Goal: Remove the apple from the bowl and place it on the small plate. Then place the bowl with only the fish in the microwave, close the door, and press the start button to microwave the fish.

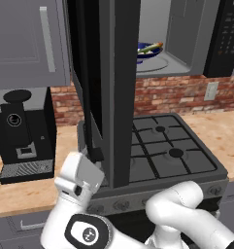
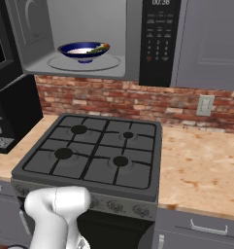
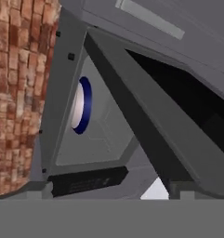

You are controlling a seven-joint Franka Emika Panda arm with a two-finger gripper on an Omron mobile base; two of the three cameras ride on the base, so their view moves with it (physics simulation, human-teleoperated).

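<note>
- Standing open above the stove (image 2: 94, 155), the microwave (image 2: 84, 34) is a grey box with its cavity exposed and a black keypad strip (image 2: 157, 41) on its right side.
- Door (image 1: 111, 87): swung out toward the robot, seen edge-on in the left base view as a tall dark slab; its black vertical handle (image 1: 91, 141) hangs just beside the arm's white hand.
- Counter (image 2: 201, 165): tan surface on both sides of the stove, red brick wall (image 2: 138, 102) behind it, a wall socket (image 2: 205, 105) on the bricks to the right.
- Coffee machine (image 1: 21, 131): black, on the counter left of the stove, under a grey cabinet (image 1: 28, 41).
- Bowl (image 2: 83, 51): dark blue outside, white inside, sitting upright on the round glass turntable (image 2: 84, 63) inside the microwave. In the hand view it shows edge-on as a blue-and-white disc (image 3: 81, 106).
- Fish (image 2: 98, 48): slim yellow-green, lying in the bowl with one end over the right rim.
- Pincer (image 1: 91, 160): low at the door's outer edge near the handle; jaws wide apart, nothing between them.
</note>
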